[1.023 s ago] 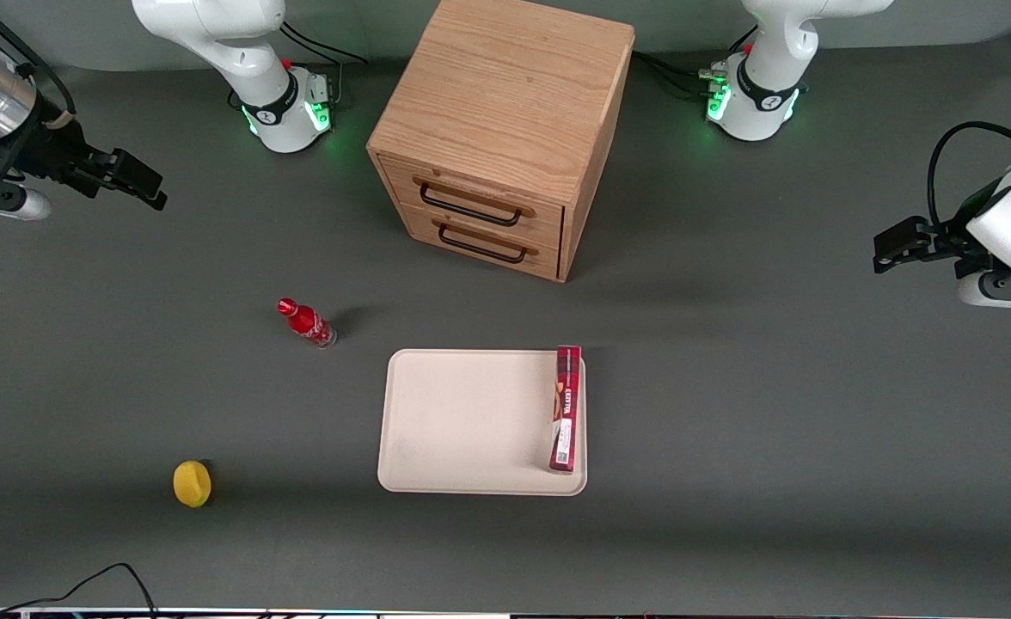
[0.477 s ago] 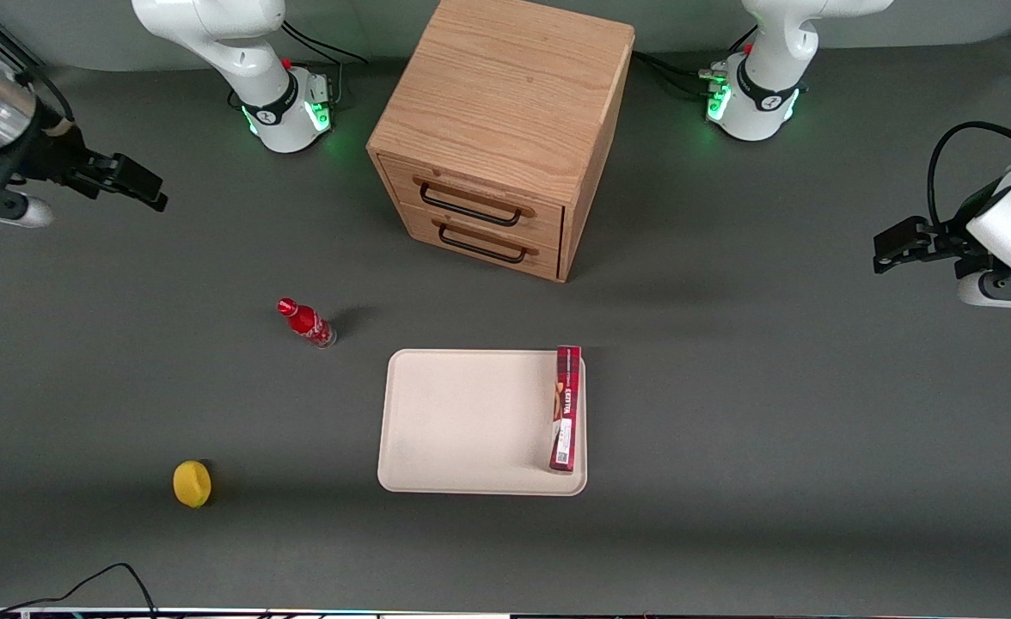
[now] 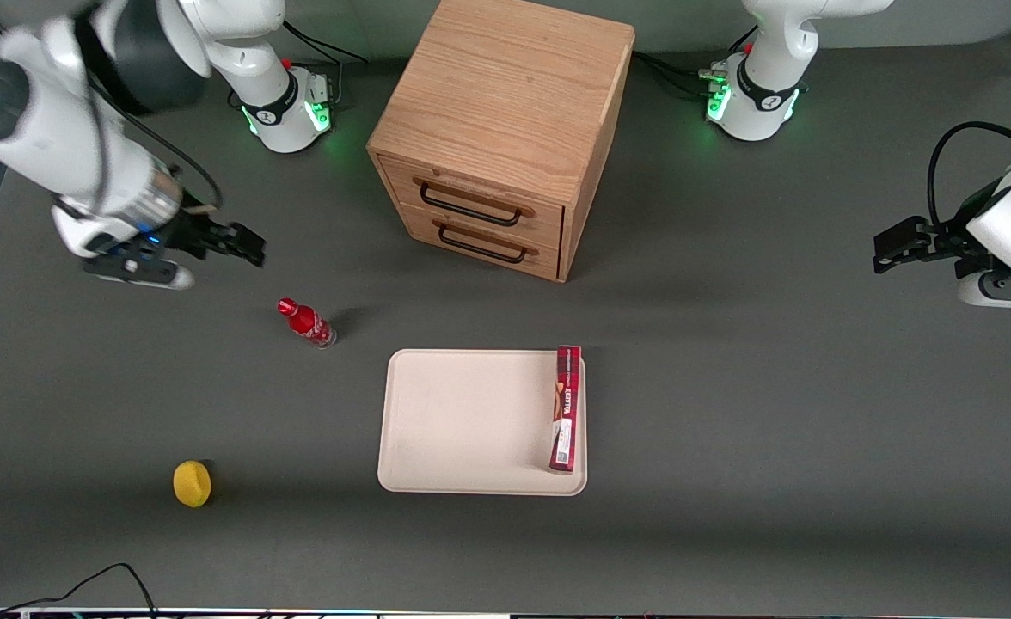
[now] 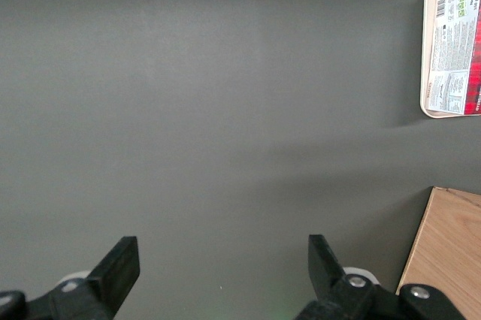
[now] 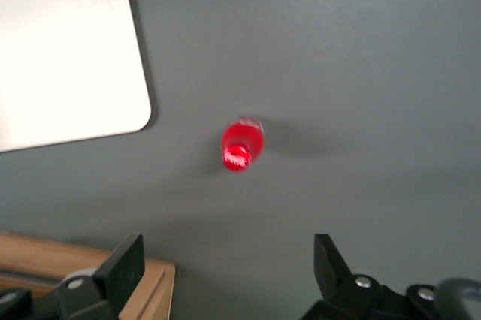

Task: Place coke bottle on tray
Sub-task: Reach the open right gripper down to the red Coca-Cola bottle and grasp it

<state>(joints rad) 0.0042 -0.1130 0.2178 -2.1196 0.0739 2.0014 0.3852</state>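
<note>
Front cam: end effector (image 3: 249, 245) spread above upright coke bottle (image 3: 305, 322); wrist cam adds tray (image 5: 68, 72) corner.

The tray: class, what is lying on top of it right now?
On the tray lies only a long red box, along the edge toward the parked arm's end. The coke bottle stands on the table; the gripper, fingers open, hovers near it. Anything under the box is hidden.
</note>
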